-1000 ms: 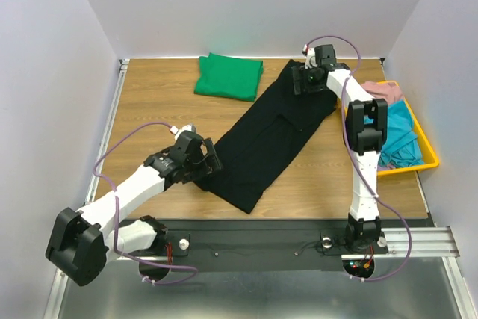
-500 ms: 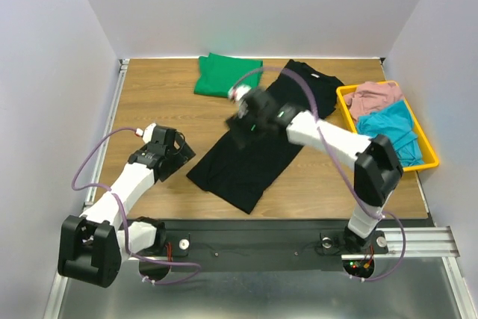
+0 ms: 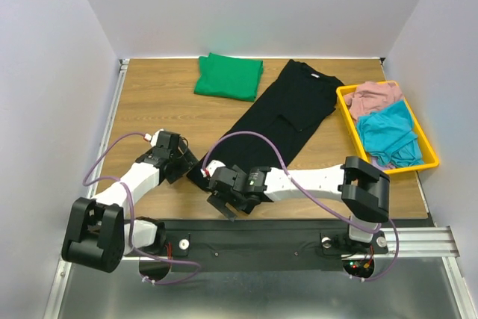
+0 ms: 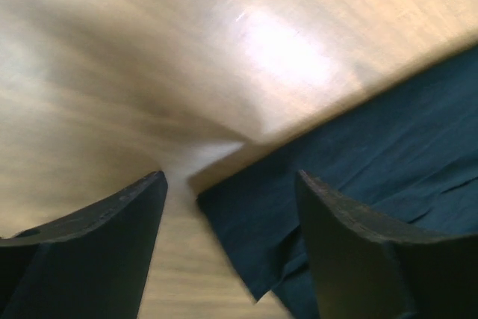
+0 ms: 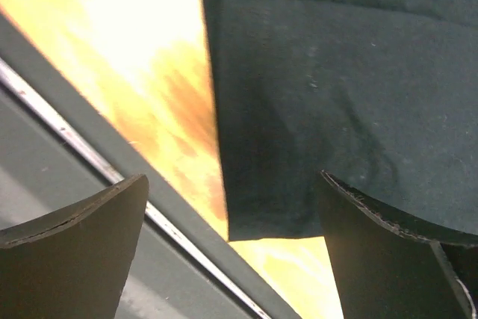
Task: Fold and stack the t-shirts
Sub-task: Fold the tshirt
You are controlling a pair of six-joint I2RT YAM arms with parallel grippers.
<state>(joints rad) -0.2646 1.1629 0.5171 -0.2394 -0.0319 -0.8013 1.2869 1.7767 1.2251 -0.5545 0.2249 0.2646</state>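
Note:
The black t-shirt (image 3: 278, 121) lies folded into a long strip, running diagonally from the far right to the near middle of the table. The green t-shirt (image 3: 228, 76) lies folded at the far edge, apart from it. My left gripper (image 3: 184, 164) is open and empty just left of the black shirt's near-left corner; in the left wrist view (image 4: 230, 181) that corner (image 4: 246, 229) lies between the fingers. My right gripper (image 3: 222, 205) is open and empty over the shirt's nearest corner; in the right wrist view (image 5: 233, 181) the hem corner (image 5: 299, 184) lies below it.
A yellow bin (image 3: 428, 147) with pink and teal cloth stands at the right edge. The table's dark front rail (image 5: 89, 177) runs right beside the right gripper. Bare wood (image 3: 149, 102) shows left of the shirts.
My right arm swung from the black shirt's collar end across to its nearest corner by the front edge. My left gripper drew back off the shirt to just beside its near-left corner.

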